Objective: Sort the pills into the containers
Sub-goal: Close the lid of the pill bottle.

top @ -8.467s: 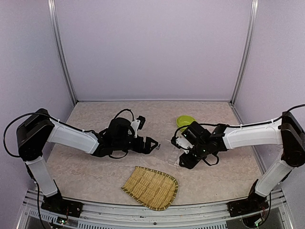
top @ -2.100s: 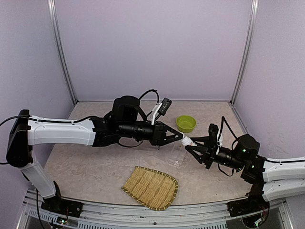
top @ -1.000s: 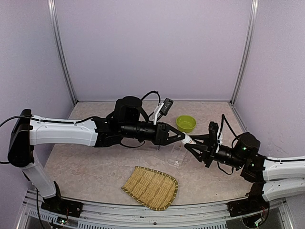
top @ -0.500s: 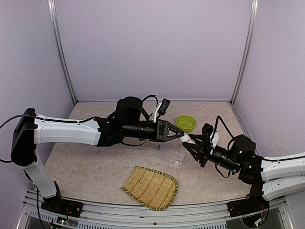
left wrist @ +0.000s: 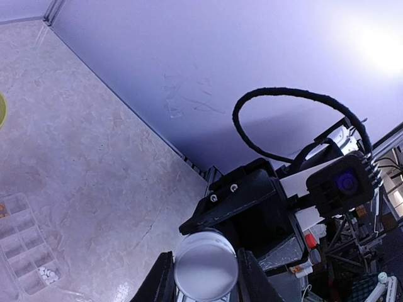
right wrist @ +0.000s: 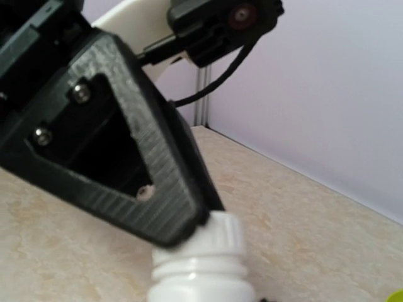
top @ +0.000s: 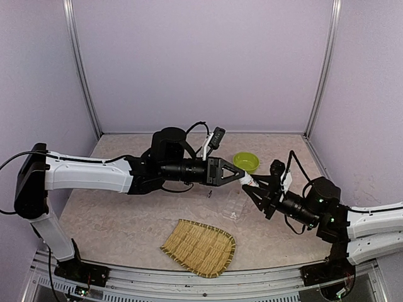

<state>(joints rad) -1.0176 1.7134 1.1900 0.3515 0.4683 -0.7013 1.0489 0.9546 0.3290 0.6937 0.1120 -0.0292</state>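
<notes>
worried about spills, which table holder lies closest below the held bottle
The clear organiser box, lying flat just below the white bottle; the green bowl sits farther back, the bamboo tray nearer the front.

Pill bottle white. Bowl lime-green. Tray straw-yellow, woven. Organiser box clear (white pills in one compartment). Table beige, marbled. Walls pale lilac. Arms white with black joints.

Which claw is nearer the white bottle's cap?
Left. The left claw pinches the cap itself, while the right claw grips the white bottle just below the cap, facing the left one.
</notes>
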